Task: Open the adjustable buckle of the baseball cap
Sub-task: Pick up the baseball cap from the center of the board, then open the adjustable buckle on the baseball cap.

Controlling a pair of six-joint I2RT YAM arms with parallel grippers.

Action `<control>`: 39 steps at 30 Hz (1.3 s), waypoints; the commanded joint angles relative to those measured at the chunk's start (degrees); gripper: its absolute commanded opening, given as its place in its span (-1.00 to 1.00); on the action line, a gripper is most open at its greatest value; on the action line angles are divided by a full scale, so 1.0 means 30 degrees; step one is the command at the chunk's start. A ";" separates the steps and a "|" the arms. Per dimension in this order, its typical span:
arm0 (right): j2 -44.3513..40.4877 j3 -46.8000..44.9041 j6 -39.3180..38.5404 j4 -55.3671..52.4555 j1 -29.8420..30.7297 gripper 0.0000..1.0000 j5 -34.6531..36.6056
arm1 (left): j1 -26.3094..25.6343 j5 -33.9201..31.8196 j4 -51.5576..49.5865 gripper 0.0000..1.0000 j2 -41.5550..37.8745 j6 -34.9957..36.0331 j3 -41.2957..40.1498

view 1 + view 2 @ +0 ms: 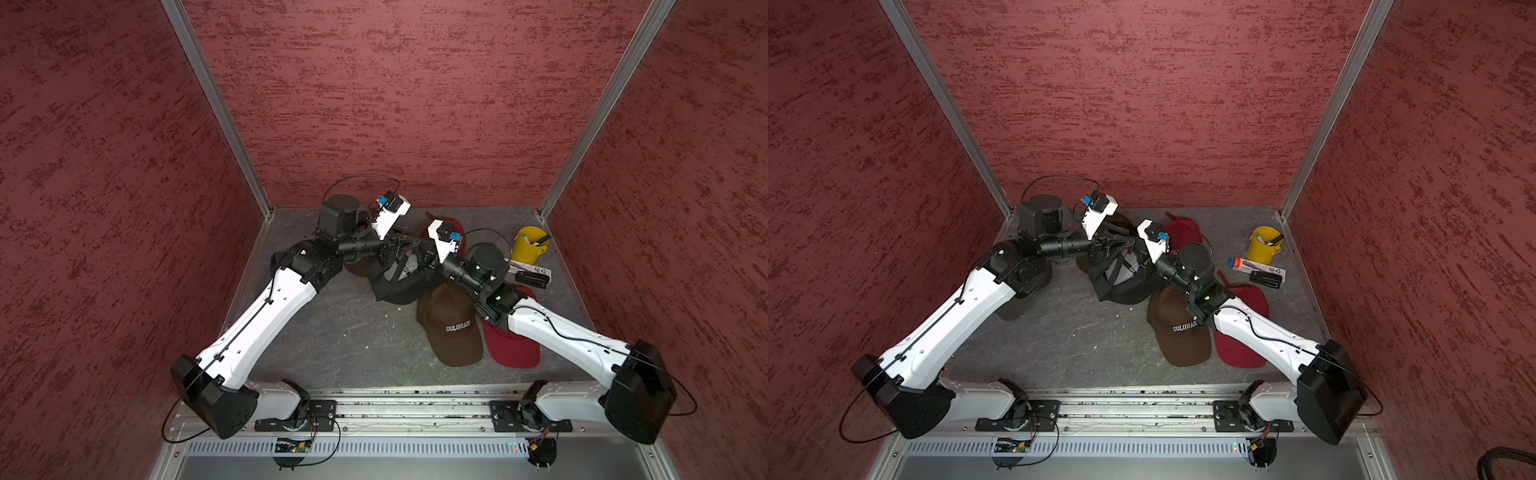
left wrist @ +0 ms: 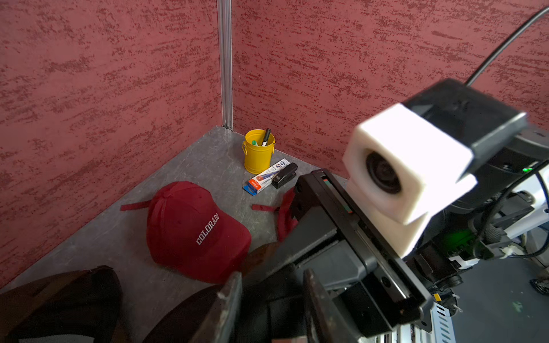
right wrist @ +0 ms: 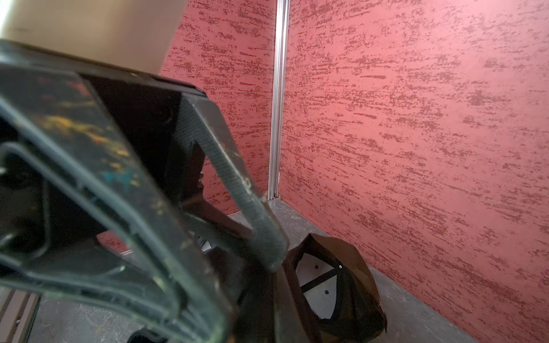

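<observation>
Item: table (image 1: 353,345), grey, walled in red on three sides.

Item: left arm (image 1: 266,316) and right arm (image 1: 561,332). We see both reach inward and meet over mid-table, toward the back wall.

Item: black cap (image 1: 395,291), the task's thing. It is tipped up with its inside showing, directly under the meeting tips and about equally near to each arm.

Item: other caps. A brown cap (image 1: 451,328) touches the black one on the near side. A red cap (image 1: 515,353) lies partly under the right arm. A second red cap (image 2: 193,231) sits behind, and an upturned brown cap (image 3: 335,285) lies under the left arm. We judge these crowd any lowering or sideways pull.

Item: right gripper (image 1: 417,252), closed fully. We read it as pinching the black cap's rear band.

Item: left gripper (image 2: 270,308), jaws partly apart with dark fabric between them. We cannot tell if it grips.

Item: yellow cup (image 1: 528,245), pen pack (image 2: 264,178) and stapler (image 2: 284,175), well apart at the right rear.

Item: buckle, not made out. We judge the strap runs tip to tip, side to side.
</observation>
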 commanded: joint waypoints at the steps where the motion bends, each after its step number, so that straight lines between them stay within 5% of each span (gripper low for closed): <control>1: 0.0061 0.0265 -0.0230 0.0079 0.0154 -1.00 0.0581 | 0.0087 0.0725 -0.0478 -0.18 -0.0082 -0.0139 0.0139; 10: 0.0459 0.0664 -0.0305 -0.0063 0.0168 -1.00 0.0625 | 0.0087 0.1009 -0.0944 -0.25 -0.0222 0.0142 -0.0314; 27: -0.0042 0.0183 0.0255 0.0288 0.0184 -1.00 0.1385 | 0.0499 0.1329 -0.1665 -1.00 -0.0422 0.0690 -0.0830; 39: 0.0028 0.0003 0.0668 -0.0052 0.0184 -1.00 0.1522 | 0.1255 0.1043 -0.1468 -1.00 -0.1953 0.0817 -0.1435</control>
